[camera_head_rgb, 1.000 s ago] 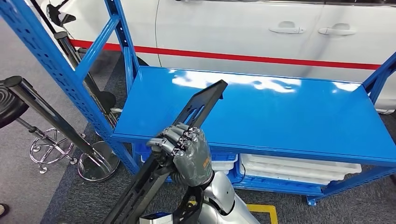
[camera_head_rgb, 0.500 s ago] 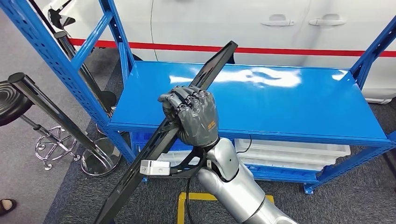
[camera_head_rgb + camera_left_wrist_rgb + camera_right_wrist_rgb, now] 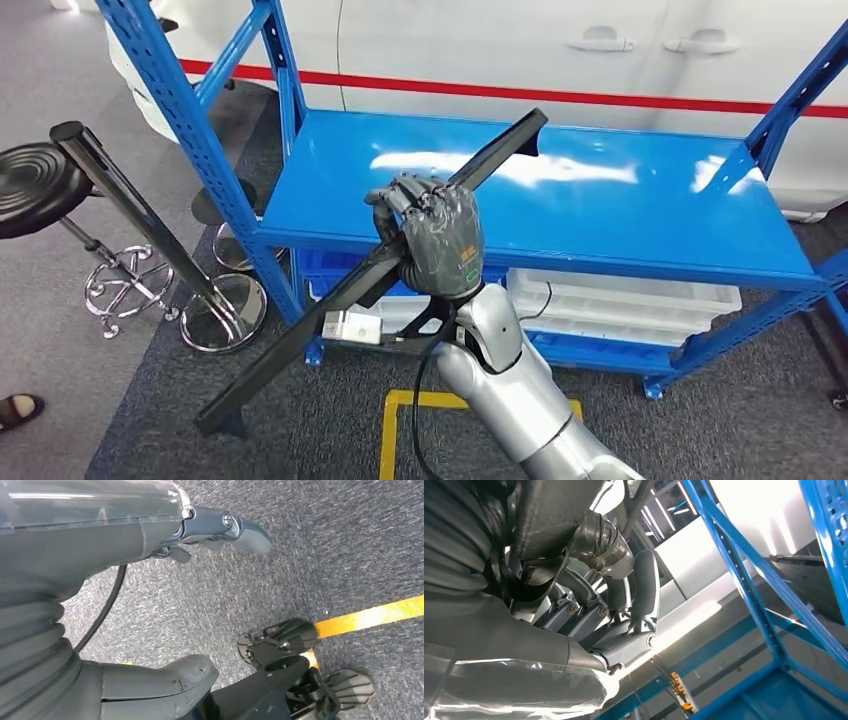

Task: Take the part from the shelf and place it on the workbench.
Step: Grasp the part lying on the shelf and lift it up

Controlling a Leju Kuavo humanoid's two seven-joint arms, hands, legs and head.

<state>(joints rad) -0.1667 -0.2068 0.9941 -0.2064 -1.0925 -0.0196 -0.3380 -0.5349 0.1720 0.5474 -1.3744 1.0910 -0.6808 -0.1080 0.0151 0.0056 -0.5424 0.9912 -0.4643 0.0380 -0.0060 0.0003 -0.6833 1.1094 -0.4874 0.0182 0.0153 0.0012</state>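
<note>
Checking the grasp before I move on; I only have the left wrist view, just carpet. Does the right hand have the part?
Observer: Yes. The right hand grips the long black part near its middle.
Operator: Is it lying on the bench?
Observer: No. It is tilted, with its upper end over the blue bench top and its lower end out over the carpet.
Operator: Anything near the low end?
Observer: A black stool stands left of the rack, apart from the part.

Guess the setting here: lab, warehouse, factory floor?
Probably a car workshop or assembly demo area: a white car parked right behind a blue steel rack, white trays on its lower level, yellow floor tape on grey carpet.
</note>
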